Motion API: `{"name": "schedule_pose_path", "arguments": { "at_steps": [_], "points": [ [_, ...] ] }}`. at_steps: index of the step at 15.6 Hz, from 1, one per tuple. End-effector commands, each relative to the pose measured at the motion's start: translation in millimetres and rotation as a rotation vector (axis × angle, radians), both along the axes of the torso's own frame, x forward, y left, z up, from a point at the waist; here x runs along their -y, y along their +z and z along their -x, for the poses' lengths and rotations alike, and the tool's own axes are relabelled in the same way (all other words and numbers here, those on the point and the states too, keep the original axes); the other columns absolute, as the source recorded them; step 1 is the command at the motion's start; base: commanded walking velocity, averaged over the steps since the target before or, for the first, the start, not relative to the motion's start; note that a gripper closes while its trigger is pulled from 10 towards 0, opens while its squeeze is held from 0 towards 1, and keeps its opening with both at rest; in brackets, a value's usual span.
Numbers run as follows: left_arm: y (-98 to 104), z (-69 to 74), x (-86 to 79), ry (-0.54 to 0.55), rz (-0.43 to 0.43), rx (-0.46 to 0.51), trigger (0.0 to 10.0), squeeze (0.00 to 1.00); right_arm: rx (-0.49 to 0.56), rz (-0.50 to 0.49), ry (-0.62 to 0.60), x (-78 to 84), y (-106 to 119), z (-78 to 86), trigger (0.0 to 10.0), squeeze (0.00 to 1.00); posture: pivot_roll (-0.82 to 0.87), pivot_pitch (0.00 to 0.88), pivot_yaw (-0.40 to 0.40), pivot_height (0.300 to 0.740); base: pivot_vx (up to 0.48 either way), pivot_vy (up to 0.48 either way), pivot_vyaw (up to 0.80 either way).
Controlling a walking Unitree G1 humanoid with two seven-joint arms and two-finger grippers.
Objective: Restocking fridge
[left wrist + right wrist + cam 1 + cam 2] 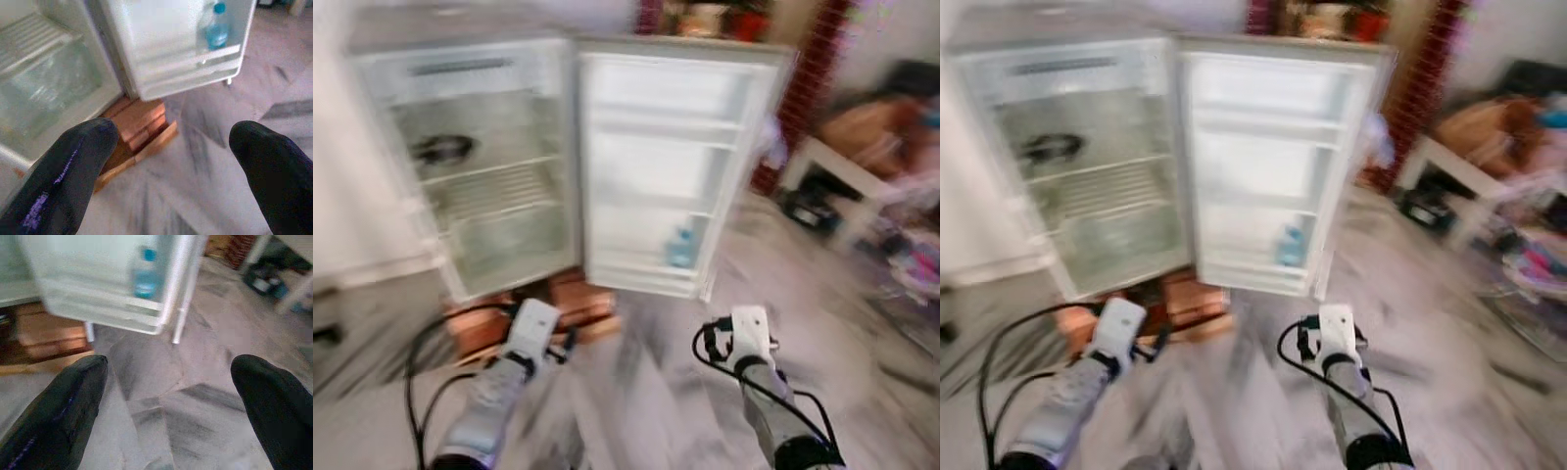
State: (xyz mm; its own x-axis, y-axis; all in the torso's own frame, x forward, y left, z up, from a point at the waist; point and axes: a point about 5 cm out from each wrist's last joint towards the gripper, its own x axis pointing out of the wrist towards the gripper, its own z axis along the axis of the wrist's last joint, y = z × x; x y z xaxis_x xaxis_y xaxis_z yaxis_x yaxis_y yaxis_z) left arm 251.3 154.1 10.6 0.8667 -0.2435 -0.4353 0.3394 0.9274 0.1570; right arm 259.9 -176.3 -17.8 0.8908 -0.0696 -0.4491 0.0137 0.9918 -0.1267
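Note:
A small white fridge [470,157] stands ahead with its door [666,166] swung wide open to the right. A blue-capped water bottle [681,247] sits in the door's lowest rack, also seen as the bottle [215,27] and the bottle [144,276]. A dark round object [442,148] lies on an upper wire shelf. My left gripper [171,161] is open and holds nothing, low over the floor before the fridge. My right gripper [168,396] is open too, a short way from the door. The head views are blurred.
The fridge rests on red bricks and a wooden board [139,132]. Black cables [421,362] run along my left arm to its gripper. A low white table [847,181] and scattered clutter [911,264] stand at the right. A brick pillar [803,88] rises behind the door.

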Motion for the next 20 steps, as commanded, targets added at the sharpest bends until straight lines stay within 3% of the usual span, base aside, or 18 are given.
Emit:
{"name": "schedule_pose_path", "arguments": {
  "at_steps": [1,7,13,17,19,20],
  "points": [
    [3.9,-2.5,3.8,-0.001,0.015,0.013,10.0,0.00,0.086,0.006,-0.020,5.7,16.6,-14.5,10.0,0.00,0.13,0.000,-0.051,0.740,0.000,0.000,-0.80],
    [5.8,-2.1,1.0,0.005,0.017,0.020,10.0,0.00,0.087,0.003,-0.019,5.0,15.8,-12.9,10.0,0.00,0.13,0.011,-0.050,0.740,0.000,0.180,-0.76],
    [2.5,3.2,3.2,-0.010,0.010,0.002,10.0,0.00,0.084,-0.004,-0.033,6.3,14.4,-10.4,10.0,0.00,0.13,0.023,-0.042,0.740,0.000,0.000,-0.15],
    [2.3,2.2,1.7,-0.004,0.004,0.004,10.0,0.00,0.080,-0.007,-0.041,6.6,13.7,-9.4,10.0,0.00,0.13,0.022,-0.042,0.740,0.000,0.000,-0.76],
    [-3.4,2.3,-3.8,0.031,-0.034,0.005,10.0,0.00,0.079,-0.012,-0.046,6.8,13.2,-8.8,10.0,0.00,0.13,0.020,-0.043,0.740,0.000,0.000,-0.80],
    [-4.6,-1.2,-13.6,0.128,-0.027,0.019,10.0,0.00,0.098,-0.010,-0.055,8.0,15.6,-10.2,10.0,0.00,0.12,0.012,-0.046,0.740,0.000,0.000,-0.80]
  ]
}}
